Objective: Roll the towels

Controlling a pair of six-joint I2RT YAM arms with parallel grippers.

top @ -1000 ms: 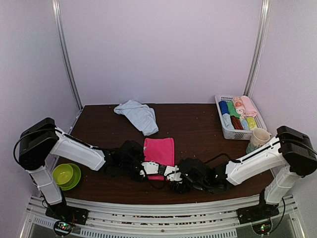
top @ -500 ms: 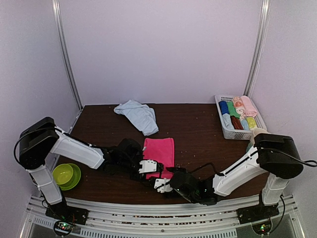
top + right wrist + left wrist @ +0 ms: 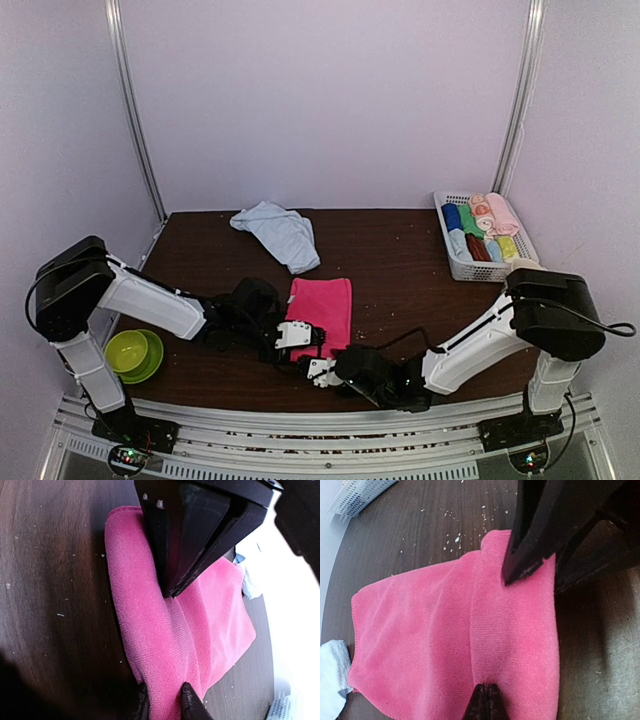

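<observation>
At the near edge of the table [image 3: 400, 270], seen from above, both arms reach low and inward so that the left gripper [image 3: 310, 342] and the right gripper [image 3: 325, 362] meet at the front hem of the pink towel [image 3: 325, 295]. It lies flat just ahead of them, near the middle of the front. I take it two grips on one hem are meant to start the roll evenly from the end nearest the bases. The blue towel [image 3: 280, 235] lies crumpled well apart at the back left, presumably waiting its turn. So there are two towels, neither rolled. One white basket [image 3: 452, 265] at the back right holds small rolls [image 3: 468, 218], about eight by my count, though they are packed too tight to be sure, and one green bowl [image 3: 135, 352] sits by the left arm's base. From the left wrist, its own fingertips [image 3: 481, 702] are pressed together with no gap, right where a raised crease in the pink cloth runs into them. It looks like a pinch on a thin fold, while the other arm's dark fingers sit on the towel's corner opposite. From the right wrist, its two fingers [image 3: 192, 705] stand close with pink cloth bunched between them, clamped on the hem as far as I can judge. The left claw's tip bites the same edge further along, with wrinkles drawing toward it.
</observation>
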